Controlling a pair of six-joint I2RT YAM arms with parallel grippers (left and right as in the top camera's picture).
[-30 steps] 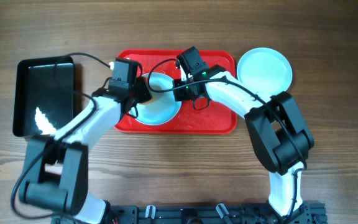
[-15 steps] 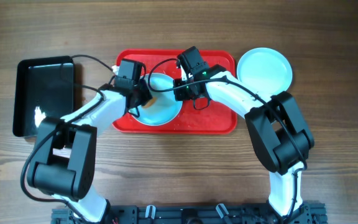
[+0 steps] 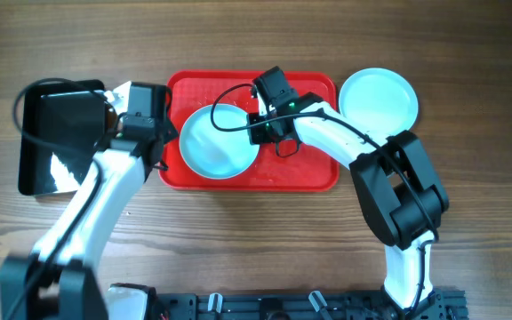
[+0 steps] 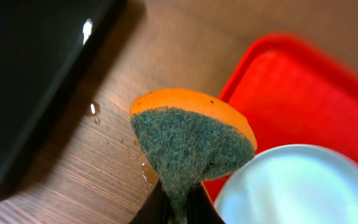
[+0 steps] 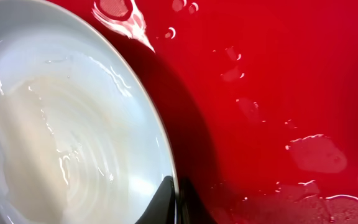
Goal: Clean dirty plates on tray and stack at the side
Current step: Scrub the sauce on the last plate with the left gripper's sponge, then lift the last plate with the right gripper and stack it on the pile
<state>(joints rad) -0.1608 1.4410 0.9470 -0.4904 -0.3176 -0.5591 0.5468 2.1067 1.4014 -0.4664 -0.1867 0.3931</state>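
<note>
The left gripper point(image 4: 178, 206) is closed on a sponge point(image 4: 191, 140), orange on one face and green scouring pad on the other. The sponge is pinched at its lower edge and fans out above the fingertips. To one side of the fingers lies the glossy black tray point(image 4: 23, 74). To the other are the corner of the red tray point(image 4: 291, 87) and the edge of a pale turquoise plate point(image 4: 297, 186). Beneath the sponge is bare wooden table point(image 4: 73, 168) with a few water drops point(image 4: 92, 109). The sponge touches neither tray.

The right gripper point(image 5: 176, 200) is clamped on that plate's rim, one finger inside the rim and one outside it. The wet plate lies on the red tray, spreading away from the fingers on one side. On the other side is the open tray floor, dotted with water. A dark shadow runs under the rim by the fingers.

A second plate point(image 3: 378, 100) sits on the table just beyond the tray's right end, behind the right wrist and apart from both grippers.
</note>
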